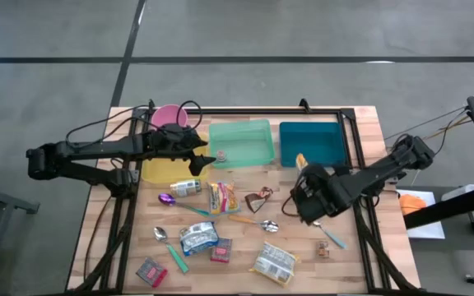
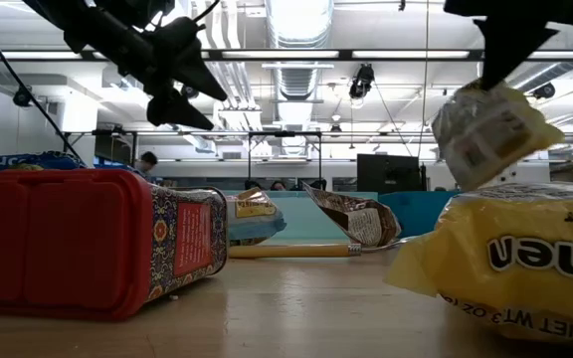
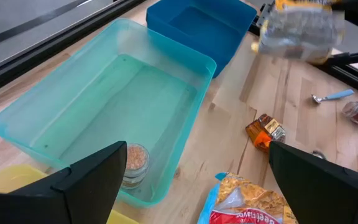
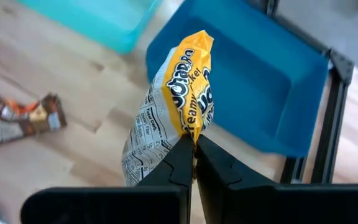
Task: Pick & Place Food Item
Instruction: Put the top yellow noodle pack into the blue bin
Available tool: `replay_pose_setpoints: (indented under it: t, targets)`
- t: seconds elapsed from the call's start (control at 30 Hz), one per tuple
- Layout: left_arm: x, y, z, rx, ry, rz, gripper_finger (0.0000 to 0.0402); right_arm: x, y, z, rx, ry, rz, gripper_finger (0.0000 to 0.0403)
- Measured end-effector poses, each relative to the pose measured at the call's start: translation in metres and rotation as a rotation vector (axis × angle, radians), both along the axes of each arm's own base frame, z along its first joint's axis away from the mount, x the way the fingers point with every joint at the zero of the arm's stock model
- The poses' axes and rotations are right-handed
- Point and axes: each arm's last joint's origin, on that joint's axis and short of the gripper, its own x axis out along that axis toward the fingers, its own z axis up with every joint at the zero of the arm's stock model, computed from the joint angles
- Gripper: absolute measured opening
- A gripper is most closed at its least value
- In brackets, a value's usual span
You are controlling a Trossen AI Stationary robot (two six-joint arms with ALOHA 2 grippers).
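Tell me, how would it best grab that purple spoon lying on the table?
Probably from straight above, closing across the thin handle of the purple spoon. It lies flat, the bowl looks too rounded to pinch, and the handle's middle shows bare wood on both sides.

overhead, table-level and two wrist cameras; both wrist views share the blue bin (image 3: pixel 194 25) (image 4: pixel 260 87).

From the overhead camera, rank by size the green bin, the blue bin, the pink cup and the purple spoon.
1. Green bin and blue bin: look about alike, too close to rank.
2. Pink cup.
3. Purple spoon, smallest.
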Motion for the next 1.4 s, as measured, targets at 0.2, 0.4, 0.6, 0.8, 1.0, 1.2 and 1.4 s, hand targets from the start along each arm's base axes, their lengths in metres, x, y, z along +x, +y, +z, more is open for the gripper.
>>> replay_pose_setpoints:
  t: [0.2,0.4,0.6,0.8,1.0,1.2,1.4]
  targets:
    - [0.000,0.000,0.000,-0.001,0.005,0.000,0.0397,-0.006,-0.026,0.016,-0.034,-0.010,0.012,0.0010]
    - [0.000,0.000,0.000,0.026,0.013,-0.016,0.0397,-0.013,-0.047,0.028,-0.056,0.013,0.030,0.0010]
    - [0.000,0.001,0.001,0.044,0.008,-0.023,0.0397,-0.020,-0.068,0.036,-0.060,0.053,0.036,0.0010]
    - [0.001,0.005,0.008,0.052,-0.011,-0.006,0.0397,-0.027,-0.086,0.039,-0.062,0.078,0.025,0.0010]
    - [0.001,0.013,0.017,0.065,-0.039,0.023,0.0397,-0.026,-0.100,0.030,-0.056,0.091,0.028,0.0010]
    - [0.000,0.018,0.020,0.105,-0.051,0.026,0.0397,-0.023,-0.117,0.024,-0.062,0.123,0.033,0.0010]
    - [-0.001,0.023,0.020,0.107,-0.049,0.045,0.0397,-0.017,-0.136,0.012,-0.060,0.140,0.048,0.0010]
